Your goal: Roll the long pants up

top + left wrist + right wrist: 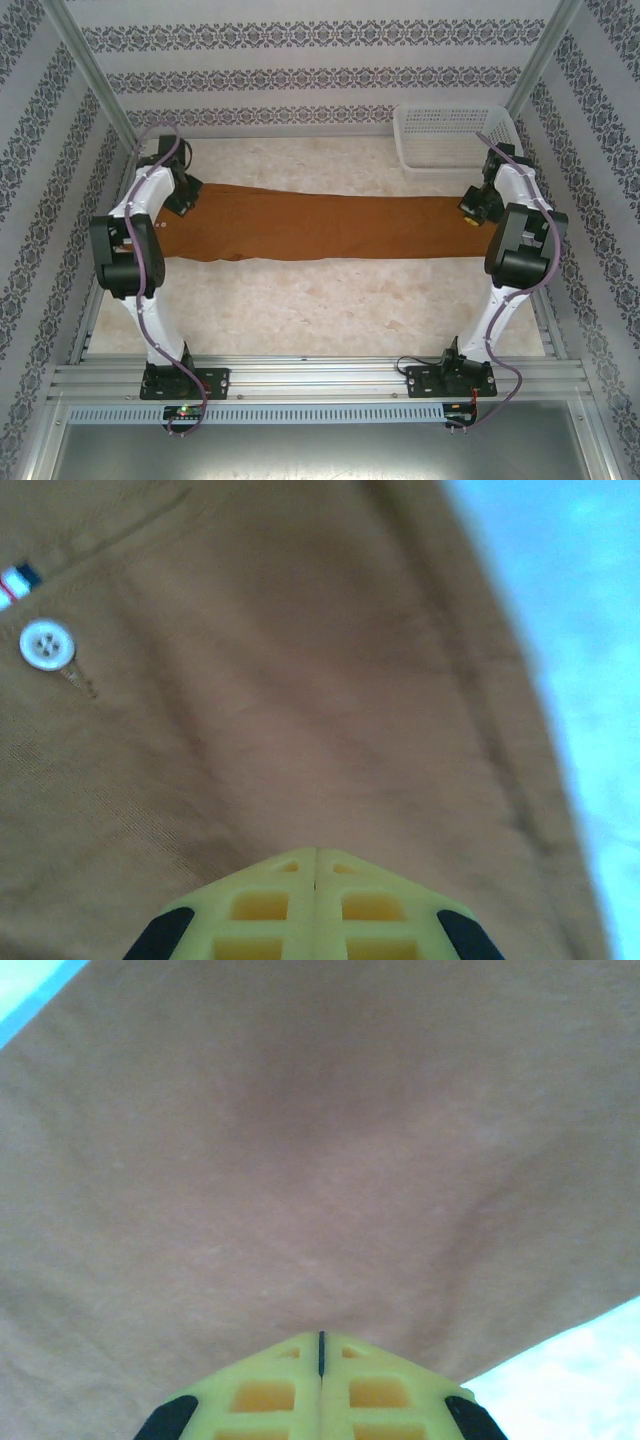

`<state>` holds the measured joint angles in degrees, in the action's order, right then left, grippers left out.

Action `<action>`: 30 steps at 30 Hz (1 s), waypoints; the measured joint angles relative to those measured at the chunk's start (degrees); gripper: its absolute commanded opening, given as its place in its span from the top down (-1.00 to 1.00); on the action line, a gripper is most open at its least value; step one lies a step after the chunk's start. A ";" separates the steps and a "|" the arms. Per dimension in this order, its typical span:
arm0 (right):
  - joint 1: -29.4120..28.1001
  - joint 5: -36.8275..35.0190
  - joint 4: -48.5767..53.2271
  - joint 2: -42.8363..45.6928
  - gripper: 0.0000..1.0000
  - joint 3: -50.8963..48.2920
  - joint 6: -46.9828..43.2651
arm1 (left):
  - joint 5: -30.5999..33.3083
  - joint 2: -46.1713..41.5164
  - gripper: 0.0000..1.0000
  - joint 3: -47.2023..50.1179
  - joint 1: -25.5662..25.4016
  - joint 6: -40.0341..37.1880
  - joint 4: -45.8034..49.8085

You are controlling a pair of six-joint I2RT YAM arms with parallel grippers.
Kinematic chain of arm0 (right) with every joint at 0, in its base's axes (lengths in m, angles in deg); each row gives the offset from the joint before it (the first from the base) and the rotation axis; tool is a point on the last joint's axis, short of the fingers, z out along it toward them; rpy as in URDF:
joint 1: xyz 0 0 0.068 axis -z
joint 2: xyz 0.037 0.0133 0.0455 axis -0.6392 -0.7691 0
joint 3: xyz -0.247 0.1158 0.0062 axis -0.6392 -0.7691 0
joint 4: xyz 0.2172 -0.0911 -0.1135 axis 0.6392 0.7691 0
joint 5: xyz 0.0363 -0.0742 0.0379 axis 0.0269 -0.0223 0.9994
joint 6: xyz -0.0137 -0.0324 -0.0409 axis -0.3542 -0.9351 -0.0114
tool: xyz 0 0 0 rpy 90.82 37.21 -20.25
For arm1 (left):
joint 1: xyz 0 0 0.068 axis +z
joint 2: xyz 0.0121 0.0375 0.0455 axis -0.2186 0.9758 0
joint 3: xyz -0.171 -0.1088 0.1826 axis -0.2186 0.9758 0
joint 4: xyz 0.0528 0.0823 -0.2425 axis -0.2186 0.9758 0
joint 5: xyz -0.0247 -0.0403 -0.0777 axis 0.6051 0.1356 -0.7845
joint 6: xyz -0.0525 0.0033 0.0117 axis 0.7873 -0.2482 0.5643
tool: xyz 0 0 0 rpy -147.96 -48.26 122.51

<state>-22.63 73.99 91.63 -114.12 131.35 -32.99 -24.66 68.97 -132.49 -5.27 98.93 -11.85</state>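
The long pants [320, 225] lie flat across the table, rust-brown, stretched from left to right. My left gripper [185, 205] is over their left end, shut, its yellow tips [317, 850] pressed together just above the cloth [300, 700]. A white button [45, 644] and a small striped tag lie nearby. My right gripper [472, 212] is at the right end, shut as well, its tips [321, 1334] just above the plain brown cloth [300, 1160]. No cloth shows between either pair of jaws.
A white plastic basket [455, 135] stands at the back right, just behind the right arm. The pale table [330, 300] is bare in front of the pants. Patterned walls close in the left, right and back.
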 measured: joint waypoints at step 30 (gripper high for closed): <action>2.95 1.77 1.51 -7.06 -0.41 0.28 -1.09 | 3.91 9.33 -0.67 -3.41 4.94 -5.95 5.31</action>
<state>-19.68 75.76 93.14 -121.18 131.63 -34.08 -20.75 78.30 -135.90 -0.33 92.98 -6.54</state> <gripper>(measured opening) 0.623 0.203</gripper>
